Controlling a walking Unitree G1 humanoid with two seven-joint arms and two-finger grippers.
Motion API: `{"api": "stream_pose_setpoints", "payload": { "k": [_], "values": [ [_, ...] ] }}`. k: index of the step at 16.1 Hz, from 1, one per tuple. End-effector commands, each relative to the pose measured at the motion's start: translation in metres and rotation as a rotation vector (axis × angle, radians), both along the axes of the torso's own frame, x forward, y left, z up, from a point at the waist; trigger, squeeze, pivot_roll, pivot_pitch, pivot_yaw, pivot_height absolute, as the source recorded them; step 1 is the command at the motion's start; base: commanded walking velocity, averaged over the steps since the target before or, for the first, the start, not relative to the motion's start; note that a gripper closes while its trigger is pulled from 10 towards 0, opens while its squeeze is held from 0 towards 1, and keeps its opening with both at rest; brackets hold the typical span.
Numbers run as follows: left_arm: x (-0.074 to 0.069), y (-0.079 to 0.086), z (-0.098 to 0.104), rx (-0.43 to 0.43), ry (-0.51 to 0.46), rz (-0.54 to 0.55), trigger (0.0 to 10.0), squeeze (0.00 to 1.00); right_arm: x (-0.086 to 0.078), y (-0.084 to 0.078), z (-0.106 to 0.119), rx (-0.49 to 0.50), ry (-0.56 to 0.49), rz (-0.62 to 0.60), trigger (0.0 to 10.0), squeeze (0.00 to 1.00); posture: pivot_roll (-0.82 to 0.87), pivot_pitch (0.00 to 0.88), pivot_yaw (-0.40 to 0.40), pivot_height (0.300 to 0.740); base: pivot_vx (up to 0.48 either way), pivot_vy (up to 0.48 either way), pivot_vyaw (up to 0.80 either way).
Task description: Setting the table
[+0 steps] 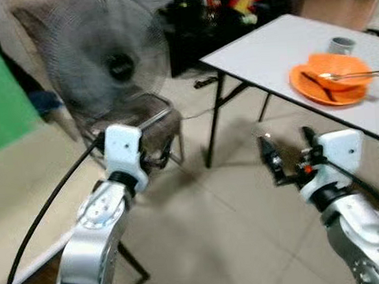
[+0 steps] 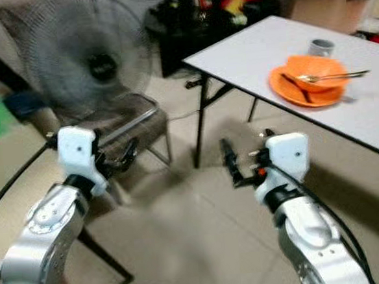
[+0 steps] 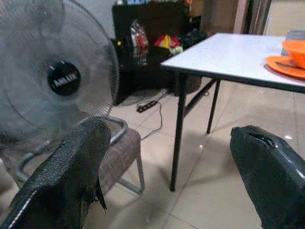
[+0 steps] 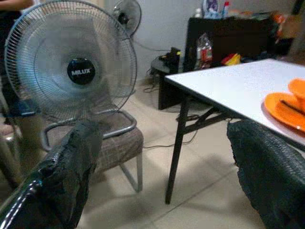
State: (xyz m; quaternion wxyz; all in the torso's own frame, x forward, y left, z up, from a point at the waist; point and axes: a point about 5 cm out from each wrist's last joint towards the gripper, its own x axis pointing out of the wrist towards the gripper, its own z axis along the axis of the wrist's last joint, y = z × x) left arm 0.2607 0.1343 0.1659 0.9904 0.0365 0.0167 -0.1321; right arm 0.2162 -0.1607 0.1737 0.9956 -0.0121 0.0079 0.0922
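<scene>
Over on the left, a big grey fan [image 1: 109, 56] stands on a padded chair [image 1: 142, 122] with a metal frame. The left arm is raised in front of that chair, bent at the elbow, with a black cable trailing from its wrist. The left gripper [image 3: 171, 176] points toward the chair and holds nothing; its two black fingers [image 3: 62, 176] are spread wide, with bare floor between them.

Toward the middle, the tiled floor [image 1: 202, 225] lies open beneath both arms. The right arm is lifted in the same way, its forearm angled up from the lower right. The right gripper [image 1: 288, 158] hangs just short of the table's near edge and above it, fingers parted and empty.

On the right, the white table [image 1: 268, 52] carries an orange plate [image 1: 316, 87] with an orange bowl [image 1: 337, 66] on it. A fork [image 1: 357, 74] rests across the bowl, and a dark utensil [image 1: 317, 84] lies on the plate. A small grey cup [image 1: 342, 44] sits just behind them.
</scene>
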Motion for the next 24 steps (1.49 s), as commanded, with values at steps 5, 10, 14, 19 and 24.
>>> {"api": "stream_pose_setpoints", "payload": {
  "k": [5, 10, 14, 19, 24],
  "values": [
    [0.0015, 0.0025, 0.0030, 0.013, -0.011, 0.008, 10.0, 0.00, 0.0000, 0.0017, 0.0022, -0.005, -0.014, 0.011, 10.0, 0.00, 0.01, 0.000, -0.025, 0.740, 0.000, 0.278, 0.80],
    [0.0018, 0.0006, 0.0050, -0.016, -0.020, 0.008, 10.0, 0.00, 0.0007, 0.0005, 0.0023, 0.009, -0.016, -0.002, 10.0, 0.00, 0.01, 0.000, -0.027, 0.740, 0.000, 0.158, 0.64],
    [0.0021, -0.0006, 0.0077, 0.010, -0.046, 0.009, 10.0, 0.00, 0.0008, -0.0004, 0.0021, 0.010, -0.014, -0.002, 10.0, 0.00, 0.01, 0.000, -0.031, 0.740, 0.000, 0.000, 0.00],
    [0.0017, -0.0015, 0.0062, 0.037, -0.048, 0.009, 10.0, 0.00, 0.0013, -0.0001, 0.0026, 0.001, -0.018, 0.004, 10.0, 0.00, 0.01, 0.000, -0.035, 0.740, 0.000, -0.432, 0.00],
    [0.0028, 0.0000, 0.0057, 0.049, -0.052, 0.014, 10.0, 0.00, 0.0011, 0.0034, 0.0028, -0.019, -0.025, 0.026, 10.0, 0.00, 0.01, 0.000, -0.030, 0.740, 0.000, -0.480, 0.26]
  ]
}}
